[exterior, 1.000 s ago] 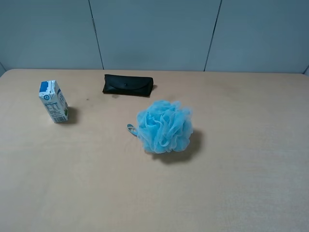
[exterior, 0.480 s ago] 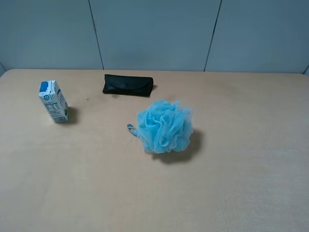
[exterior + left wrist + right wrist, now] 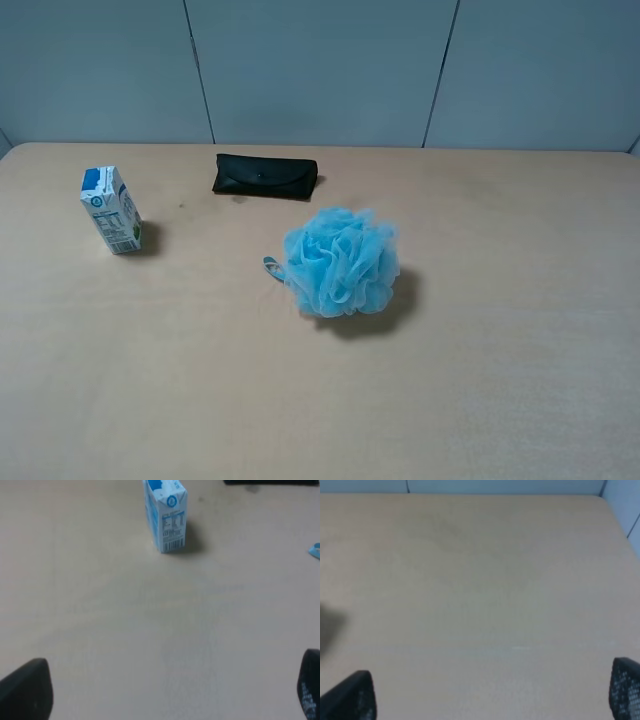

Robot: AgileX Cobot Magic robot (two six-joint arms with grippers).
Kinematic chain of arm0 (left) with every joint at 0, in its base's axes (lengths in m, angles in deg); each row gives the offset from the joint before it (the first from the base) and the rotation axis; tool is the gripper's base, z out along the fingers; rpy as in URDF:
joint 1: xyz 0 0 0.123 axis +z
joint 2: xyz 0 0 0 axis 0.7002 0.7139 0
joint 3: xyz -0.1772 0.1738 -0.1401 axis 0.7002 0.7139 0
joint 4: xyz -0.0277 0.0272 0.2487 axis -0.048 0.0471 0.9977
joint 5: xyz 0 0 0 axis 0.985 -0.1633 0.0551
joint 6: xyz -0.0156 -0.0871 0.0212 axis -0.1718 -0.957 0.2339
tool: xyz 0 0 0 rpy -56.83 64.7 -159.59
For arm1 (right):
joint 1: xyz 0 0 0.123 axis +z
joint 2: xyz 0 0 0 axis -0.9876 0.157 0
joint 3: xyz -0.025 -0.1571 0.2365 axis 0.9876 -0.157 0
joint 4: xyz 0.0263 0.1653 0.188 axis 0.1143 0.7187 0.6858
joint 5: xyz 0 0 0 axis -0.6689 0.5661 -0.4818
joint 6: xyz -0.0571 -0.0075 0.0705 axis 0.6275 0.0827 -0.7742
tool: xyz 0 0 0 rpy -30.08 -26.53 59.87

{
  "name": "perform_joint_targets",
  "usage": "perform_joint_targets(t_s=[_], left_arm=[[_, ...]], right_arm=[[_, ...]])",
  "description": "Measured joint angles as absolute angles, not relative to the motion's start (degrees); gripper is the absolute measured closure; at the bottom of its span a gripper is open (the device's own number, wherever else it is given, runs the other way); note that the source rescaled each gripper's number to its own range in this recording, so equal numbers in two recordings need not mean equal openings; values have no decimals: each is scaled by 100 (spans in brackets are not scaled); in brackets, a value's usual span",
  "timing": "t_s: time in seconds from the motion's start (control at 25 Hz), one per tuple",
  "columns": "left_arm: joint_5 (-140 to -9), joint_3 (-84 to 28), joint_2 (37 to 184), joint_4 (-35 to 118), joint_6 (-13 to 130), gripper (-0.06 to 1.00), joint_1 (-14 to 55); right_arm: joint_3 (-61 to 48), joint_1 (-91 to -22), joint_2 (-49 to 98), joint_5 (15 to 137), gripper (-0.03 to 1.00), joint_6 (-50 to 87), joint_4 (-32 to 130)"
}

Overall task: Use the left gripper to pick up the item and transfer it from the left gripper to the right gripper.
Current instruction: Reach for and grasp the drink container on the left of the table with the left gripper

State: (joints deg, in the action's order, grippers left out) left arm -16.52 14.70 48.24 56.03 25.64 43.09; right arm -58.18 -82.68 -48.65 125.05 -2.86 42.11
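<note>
The milk carton (image 3: 111,210) stands upright at the far left of the table; neither gripper shows in the exterior high view. It also shows in the left wrist view (image 3: 165,515), well ahead of my left gripper (image 3: 165,692). That gripper is open and empty, its two black fingertips (image 3: 27,690) far apart at the frame's lower corners. My right gripper (image 3: 490,692) is open and empty too, with black fingertips (image 3: 352,695) wide apart above bare table.
A fluffy blue mesh bath sponge (image 3: 341,261) lies near the table's middle. A flat black pouch (image 3: 265,176) lies at the back, right of the carton. The table's far edge meets a grey wall (image 3: 320,70).
</note>
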Motion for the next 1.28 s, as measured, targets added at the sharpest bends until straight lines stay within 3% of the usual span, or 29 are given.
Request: perform_joint_targets(t_s=[1.28], left_arm=[[-1887,-773,10545,5445,1557,-6,4309]], right_arm=[[-5818,-8268,-4865,12505,-3,-286,4211]])
